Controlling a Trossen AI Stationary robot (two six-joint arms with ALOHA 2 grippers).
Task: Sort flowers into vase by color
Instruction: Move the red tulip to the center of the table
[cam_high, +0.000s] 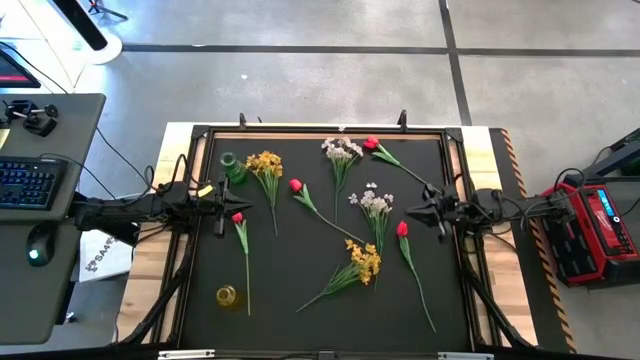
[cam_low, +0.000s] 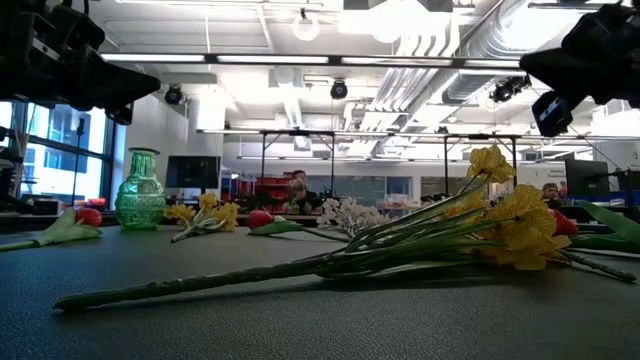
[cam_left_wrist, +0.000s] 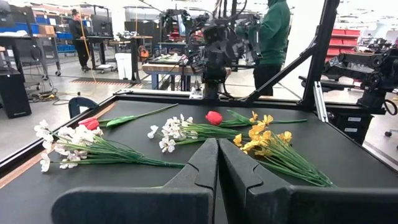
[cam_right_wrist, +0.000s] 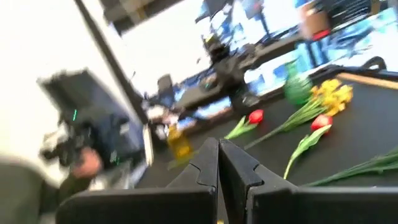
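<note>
Overhead, eight artificial flowers lie scattered flat on the black mat (cam_high: 320, 320), each on a long green stem, none in a vase. Taking the green vase (cam_high: 233, 168) at the mat's far left as landmark: a bushy yellow spray (cam_high: 266, 164) lies just beside it, its stem running toward the near edge. A red tulip (cam_high: 238, 218) lies nearer the front than the vase, with a small yellow vase (cam_high: 227, 296) well beyond it by the near edge. Another tulip (cam_high: 296, 186) sits a little right of the yellow spray. Farther right come a whitish spray (cam_high: 341, 150) of small blossoms and a tulip (cam_high: 371, 144) close to it, both by the far edge. A second whitish spray (cam_high: 375, 201) lies mid-mat, a second yellow spray (cam_high: 364, 262) nearer the front, and a fourth tulip (cam_high: 402, 229) farthest from the vase.

The left gripper (cam_high: 221, 209) hovers near the green vase, fingers pressed together, holding nothing. The right gripper (cam_high: 410, 211) hangs on the opposite side, by the fourth tulip, likewise closed and empty
</note>
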